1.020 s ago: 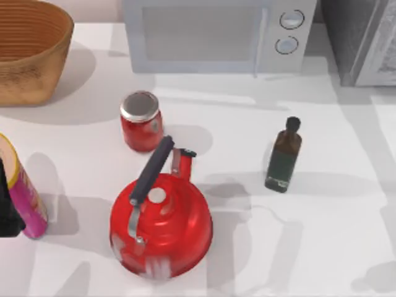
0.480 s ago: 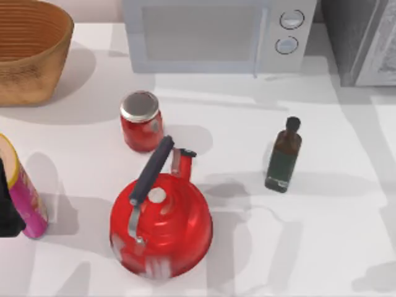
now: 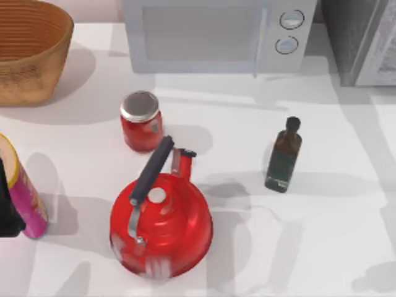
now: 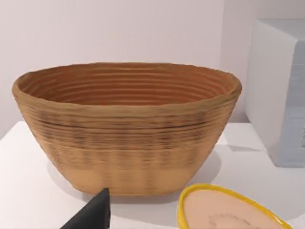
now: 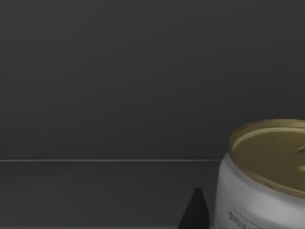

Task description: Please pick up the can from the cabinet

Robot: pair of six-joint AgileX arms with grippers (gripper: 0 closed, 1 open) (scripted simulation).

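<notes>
While the top view lacks it, the right wrist view shows the can [image 5: 267,176] — right gripper's grip unclear.

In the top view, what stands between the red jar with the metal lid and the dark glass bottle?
Nothing: in the top view, bare white table separates red jar and dark bottle.

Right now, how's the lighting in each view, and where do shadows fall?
Top view: bright, with the kettle, jar and bottle casting soft shadows rightward. Left wrist view: evenly lit basket, faint shadow beneath. Right wrist view: dim grey interior, but the can is readable.
</notes>
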